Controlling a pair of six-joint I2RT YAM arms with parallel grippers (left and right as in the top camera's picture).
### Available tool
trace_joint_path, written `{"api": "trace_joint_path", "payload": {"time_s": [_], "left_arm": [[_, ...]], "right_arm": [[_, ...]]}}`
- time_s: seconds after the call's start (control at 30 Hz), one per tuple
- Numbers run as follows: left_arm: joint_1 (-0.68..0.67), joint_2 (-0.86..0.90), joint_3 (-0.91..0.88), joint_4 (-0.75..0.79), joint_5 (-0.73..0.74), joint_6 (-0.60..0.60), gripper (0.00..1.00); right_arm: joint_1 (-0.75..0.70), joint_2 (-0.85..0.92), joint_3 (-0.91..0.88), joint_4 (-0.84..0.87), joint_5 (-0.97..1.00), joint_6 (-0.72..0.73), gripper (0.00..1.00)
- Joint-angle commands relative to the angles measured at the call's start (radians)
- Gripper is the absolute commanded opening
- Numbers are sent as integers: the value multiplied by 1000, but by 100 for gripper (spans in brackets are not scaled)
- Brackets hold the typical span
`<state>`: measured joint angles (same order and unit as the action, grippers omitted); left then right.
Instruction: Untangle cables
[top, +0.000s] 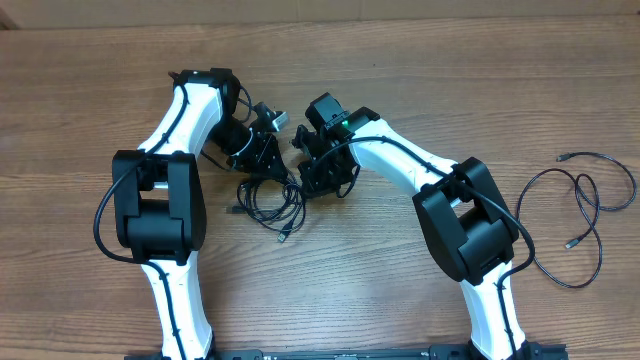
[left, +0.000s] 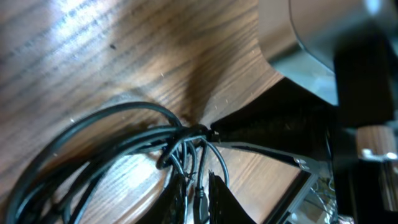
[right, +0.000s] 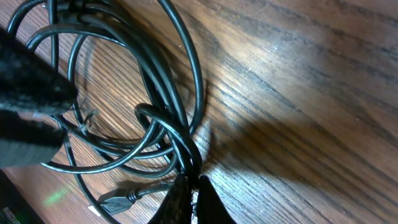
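A tangled bundle of thin black cables (top: 268, 203) lies on the wooden table between my two arms. My left gripper (top: 268, 175) is at the bundle's top edge. In the left wrist view its jaws (left: 200, 198) are slightly open, with one cable strand and a small plug (left: 199, 204) showing between them. My right gripper (top: 306, 184) reaches in from the right. In the right wrist view it (right: 194, 186) is shut on the crossed strands of the cables (right: 168, 112), with a USB plug (right: 115, 198) lying beside its fingers. The loops (left: 93, 149) fan out to the left.
A separate black cable (top: 580, 205) lies loosely looped at the far right of the table, its plugs free. The right gripper's black body (left: 273, 124) fills the right side of the left wrist view, very close to my left fingers.
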<state>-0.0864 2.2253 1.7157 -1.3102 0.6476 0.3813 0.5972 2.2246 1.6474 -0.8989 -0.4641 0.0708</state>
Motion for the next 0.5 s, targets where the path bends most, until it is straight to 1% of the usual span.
{"api": "trace_joint_path", "payload": {"time_s": [0.0, 0.1, 0.2, 0.27, 0.33, 0.4, 0.47], "left_arm": [[-7, -22, 23, 18, -29, -29, 15], [-9, -22, 23, 26, -82, -74, 16], [-12, -22, 23, 29, -84, -74, 15], [-17, -22, 23, 32, -125, -77, 13], [-26, -22, 21, 32, -161, -83, 14], [-40, -22, 21, 34, -162, -82, 20], [-52, -22, 20, 37, -178, -82, 28]], "right_arm": [[4, -6, -6, 19, -2, 8, 4], [4, -6, -6, 34, -2, 36, 4], [4, -6, -6, 46, -2, 37, 4], [4, -6, -6, 52, -2, 37, 4], [4, -6, -6, 58, -2, 37, 4], [4, -6, -6, 63, -2, 37, 4], [4, -6, -6, 65, -2, 37, 4]]}}
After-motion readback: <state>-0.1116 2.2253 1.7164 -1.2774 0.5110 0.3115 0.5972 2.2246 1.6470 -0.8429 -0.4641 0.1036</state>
